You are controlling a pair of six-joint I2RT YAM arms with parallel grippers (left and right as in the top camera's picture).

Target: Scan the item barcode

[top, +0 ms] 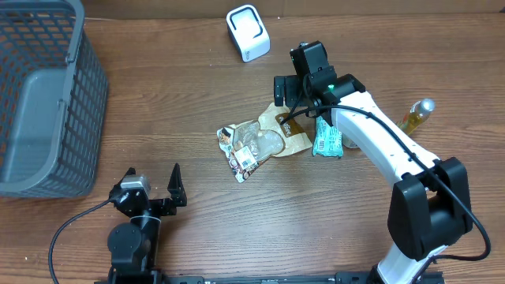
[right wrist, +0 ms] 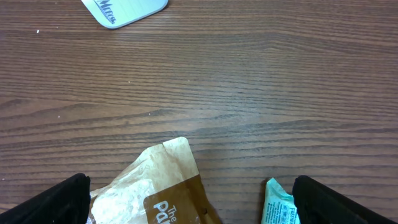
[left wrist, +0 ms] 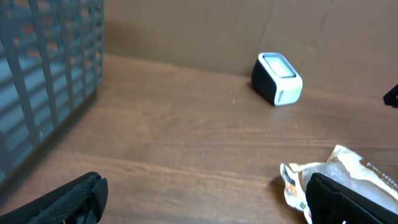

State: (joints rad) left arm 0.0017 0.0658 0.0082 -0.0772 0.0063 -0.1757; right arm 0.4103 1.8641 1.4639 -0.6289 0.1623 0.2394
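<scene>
Two items lie mid-table: a brown paper bag with a clear window and a barcode label facing up, and a teal packet (top: 327, 140). The white scanner (top: 248, 32) stands at the back. My right gripper (top: 298, 106) hovers open over the bag's far end. In the right wrist view, its fingers (right wrist: 50, 202) straddle the brown bag (right wrist: 161, 186) and the teal packet (right wrist: 277, 205), holding nothing. My left gripper (top: 153, 172) is open near the front edge. It faces the scanner (left wrist: 278, 78), with the paper bag by its right finger.
A grey wire basket (top: 43, 95) fills the left side of the table and shows as a wall in the left wrist view (left wrist: 43, 74). A small bottle (top: 417, 114) lies at the right, past the right arm. Bare wood separates the items from the scanner.
</scene>
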